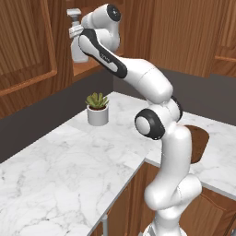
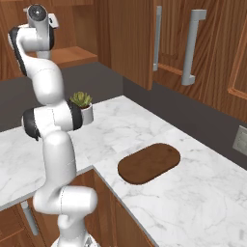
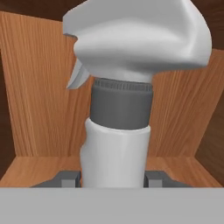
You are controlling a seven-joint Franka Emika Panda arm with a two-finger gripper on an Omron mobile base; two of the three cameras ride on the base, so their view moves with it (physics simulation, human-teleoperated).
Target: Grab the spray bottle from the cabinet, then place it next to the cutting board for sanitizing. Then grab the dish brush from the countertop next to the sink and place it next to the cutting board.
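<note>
My arm's stretched high up into the cabinet [image 1: 27, 41], and the spray bottle [image 3: 116, 131] is right in front of the hand camera, huge in the shot, standing upright on the wooden shelf [image 3: 39, 168] with the cabinet's back wall behind it. My gripper [image 3: 113, 178] has a finger [image 3: 68, 178] on each side of the bottle's neck, both tips hard against it as far as I can see, so I'm narrowed down onto the bottle. Its trigger points off to the left in the hand view, dark collar below the white head. From the left base view, the bottle [image 1: 77, 34] sits at the cabinet's open edge with my wrist crowding right beside it. Down below, the marble countertop [image 1: 60, 166] carries a little plant [image 1: 97, 108] in a white pot, near the back wall. Over in the right base view, the board [image 2: 149, 162] lies flat on the countertop [image 2: 193, 202] round the corner, well apart from the plant [image 2: 82, 103] and far below the bottle. Two long cabinet handles [image 2: 190, 46] hang on the doors above the board.
</note>
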